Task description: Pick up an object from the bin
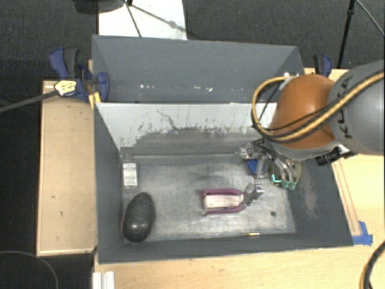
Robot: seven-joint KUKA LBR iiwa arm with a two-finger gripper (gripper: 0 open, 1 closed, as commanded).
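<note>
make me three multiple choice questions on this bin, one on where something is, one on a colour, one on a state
1. Where in the bin does the dark oval thing lie?
A. the view's lower-left corner of the floor
B. the middle of the floor
C. against the right wall

2. What colour is the flat thing next to the gripper?
A. green
B. purple and white
C. yellow

3. How is that flat thing placed?
A. standing on end
B. lifted above the rim
C. lying on the floor

Answers:
1 A: it sits at the lower left, just below a small pale block.
2 B: it has a purple edge round a white face.
3 C: it rests flat on the floor, with the gripper at its right end.
</note>
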